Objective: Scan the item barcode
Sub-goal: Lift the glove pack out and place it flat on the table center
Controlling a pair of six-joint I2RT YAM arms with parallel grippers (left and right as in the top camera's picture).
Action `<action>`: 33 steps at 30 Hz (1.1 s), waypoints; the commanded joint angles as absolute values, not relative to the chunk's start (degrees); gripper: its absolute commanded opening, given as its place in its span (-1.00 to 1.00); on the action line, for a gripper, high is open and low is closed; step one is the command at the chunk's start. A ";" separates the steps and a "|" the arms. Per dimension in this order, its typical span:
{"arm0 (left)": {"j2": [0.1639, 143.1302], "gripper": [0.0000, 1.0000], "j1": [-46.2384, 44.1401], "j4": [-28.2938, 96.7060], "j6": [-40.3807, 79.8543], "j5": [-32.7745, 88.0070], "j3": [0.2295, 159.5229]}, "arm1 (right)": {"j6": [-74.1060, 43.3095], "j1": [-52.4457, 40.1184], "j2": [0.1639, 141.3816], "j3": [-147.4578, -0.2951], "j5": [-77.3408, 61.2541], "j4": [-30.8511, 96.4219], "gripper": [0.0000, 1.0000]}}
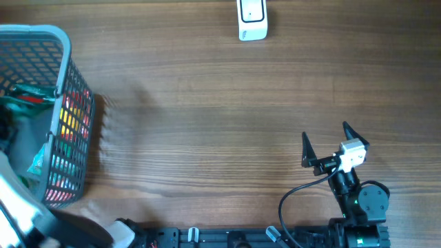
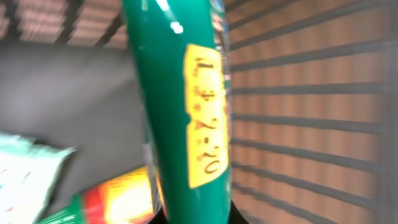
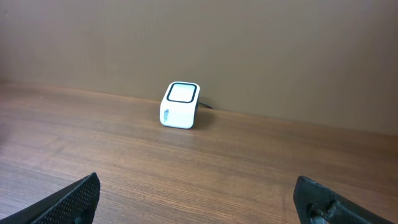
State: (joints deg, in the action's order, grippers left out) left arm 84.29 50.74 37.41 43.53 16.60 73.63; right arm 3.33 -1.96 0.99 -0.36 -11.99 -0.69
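overhead and wrist views. the left arm (image 1: pixel 19 210) is entering from the 7 o'clock corner of the table (image 1: pixel 207 103) and is reaching over the basket (image 1: pixel 65 83), its white link showing only as a blur. the left gripper (image 2: pixel 199 218) is lifting up out of the basket with its jaws drawn together on the green tube (image 2: pixel 177 106), which is running up from between the dark finger bases toward 12 o'clock in the left wrist view. the right arm (image 1: pixel 358 200) is resting at 5 o'clock, and the right gripper (image 1: pixel 334 141) is pointing toward 12 o'clock with its fingers (image 3: pixel 78 199) spread wide apart and holding nothing, above bare wood.

the grey mesh basket is standing at the 9 o'clock edge. inside it, the green tube is carrying a yellow label (image 2: pixel 204 115) with red print too blurred to read. a second pack in red and yellow (image 2: pixel 118 196) is lying at 7 o'clock of the tube, below it, and a pale green packet (image 2: pixel 25 180) is lying at 8 o'clock. the white scanner (image 1: pixel 252 19) is standing at the 12 o'clock edge, well apart from the basket and both grippers.
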 commanded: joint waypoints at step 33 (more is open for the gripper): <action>56.60 -0.92 14.22 71.44 9.41 38.41 76.60 | 4.10 -2.20 0.54 -0.30 -12.91 -0.95 0.99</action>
